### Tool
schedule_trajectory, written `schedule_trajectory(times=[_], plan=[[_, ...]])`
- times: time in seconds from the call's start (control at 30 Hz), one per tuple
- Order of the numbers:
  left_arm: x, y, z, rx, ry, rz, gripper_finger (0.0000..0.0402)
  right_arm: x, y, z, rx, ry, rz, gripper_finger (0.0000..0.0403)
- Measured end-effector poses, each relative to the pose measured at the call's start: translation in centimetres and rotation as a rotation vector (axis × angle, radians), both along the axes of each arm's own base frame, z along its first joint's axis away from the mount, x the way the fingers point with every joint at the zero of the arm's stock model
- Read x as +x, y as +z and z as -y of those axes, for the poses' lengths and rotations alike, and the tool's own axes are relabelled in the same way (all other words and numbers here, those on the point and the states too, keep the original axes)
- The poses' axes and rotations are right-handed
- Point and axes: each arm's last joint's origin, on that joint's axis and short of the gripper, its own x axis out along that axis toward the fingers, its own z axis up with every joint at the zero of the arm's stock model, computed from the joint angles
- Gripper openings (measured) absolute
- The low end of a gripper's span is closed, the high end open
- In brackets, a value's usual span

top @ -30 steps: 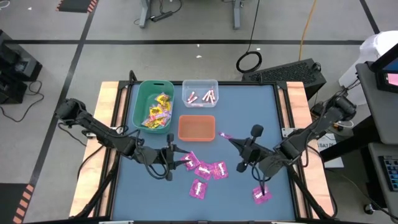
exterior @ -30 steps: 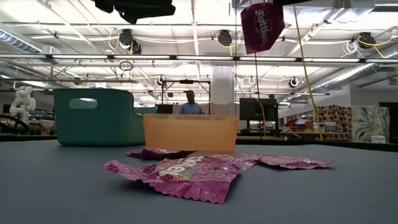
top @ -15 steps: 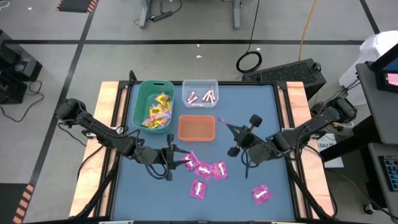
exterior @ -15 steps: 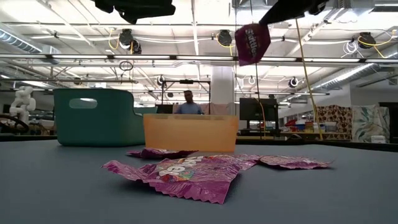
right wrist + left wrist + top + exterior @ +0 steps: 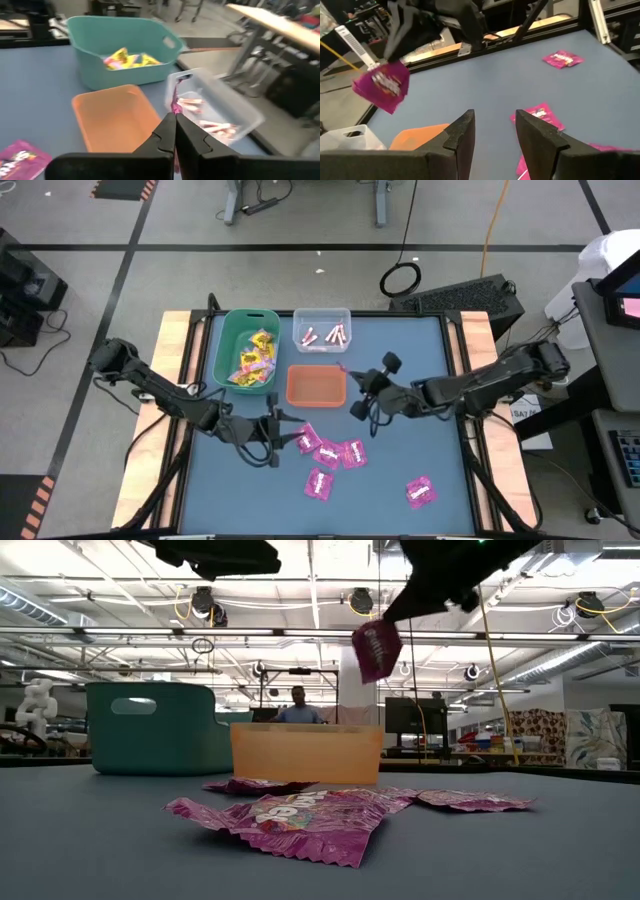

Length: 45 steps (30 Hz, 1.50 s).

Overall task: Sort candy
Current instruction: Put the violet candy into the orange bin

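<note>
**Candy held above the orange bin's edge**

Packets lie nearest me: one magenta packet (image 5: pixel 420 492) sits alone at the front right of the blue table (image 5: pixel 420 360), and a cluster of four more (image 5: pixel 327 456) lies at front centre. My left gripper (image 5: pixel 274 433) waits just beside that cluster, its fingers (image 5: pixel 538 135) apart with nothing between them. Farther in, my right gripper (image 5: pixel 354 379) is pinched tight on a magenta candy packet (image 5: pixel 375 648), which hangs in the air at the right edge of the orange bin (image 5: pixel 316 385). Behind the orange bin stand the green bin (image 5: pixel 247 349), holding yellow packets (image 5: pixel 128 59), and the clear bin (image 5: pixel 321 330), holding pale pink sticks (image 5: pixel 327 335).
</note>
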Motion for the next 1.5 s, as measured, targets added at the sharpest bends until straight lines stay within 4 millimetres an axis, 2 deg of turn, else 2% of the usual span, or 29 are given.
schedule_trajectory(times=[0.37,0.63,0.8,1.0,1.27,1.37,1.5], plan=[[-0.1,-0.4,-0.1,0.017,0.006,-0.035,0.0148,4.6,-5.5,1.2,0.097,0.095,-0.041,0.0000],[-0.3,-0.8,-0.1,0.000,0.018,-0.077,0.0148,5.9,-8.3,1.5,0.104,0.073,-0.063,0.0000],[-0.3,-0.8,-0.1,-0.060,0.036,-0.071,0.0148,6.1,-9.1,1.5,0.116,0.063,-0.075,0.0007],[-0.3,-0.8,-0.1,-0.107,0.049,-0.067,0.0148,6.0,-8.6,1.3,0.132,0.094,-0.065,0.0046],[-1.0,-1.9,0.2,-0.257,0.085,-0.139,0.0148,4.3,-4.9,-0.1,0.137,0.161,-0.012,0.0108],[-1.5,-2.2,0.7,-0.300,0.097,-0.176,0.0148,3.4,-3.4,-0.9,0.141,0.192,0.014,0.0119],[-2.1,-2.3,1.8,-0.329,0.066,-0.186,0.0148,2.4,-2.3,-2.5,0.145,0.251,0.022,0.0123]])
